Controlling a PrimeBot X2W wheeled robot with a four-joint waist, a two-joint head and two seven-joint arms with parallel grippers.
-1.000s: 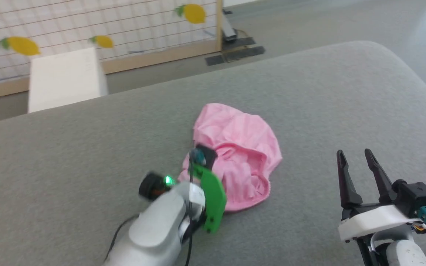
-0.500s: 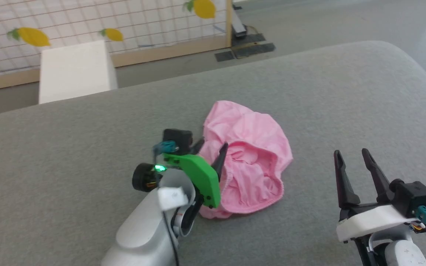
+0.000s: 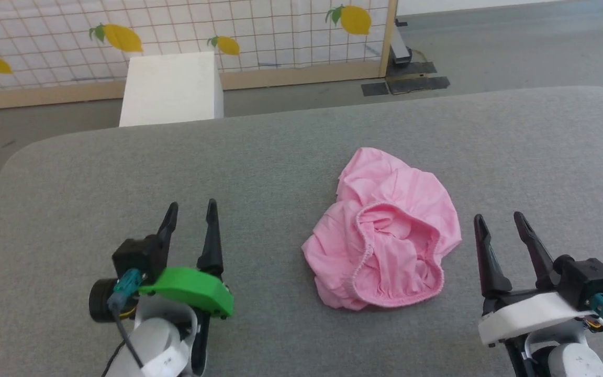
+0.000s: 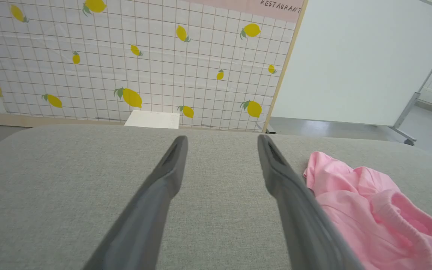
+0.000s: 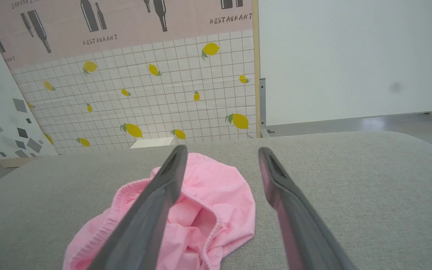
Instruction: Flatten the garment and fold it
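So the garment [image 3: 385,235] is sitting bunched on the table [image 3: 280,146], dead center, flattening not begun I'd say. At 8 o'clock the left pincer [image 3: 192,204] and at 4 the right pincer [image 3: 498,216] are hanging apart, empty, the left one needing to grab the garment next.

The garment [image 3: 385,230] is lying on the worktop [image 3: 280,152], a little right of its middle, between the two end effectors. The left end effector [image 3: 191,207] is hovering well apart on its left, and the right end effector [image 3: 498,217] is hovering near its right edge. Behind the worktop, a box [image 3: 170,89] is standing on the floor [image 3: 490,42] before a panel [image 3: 176,21].
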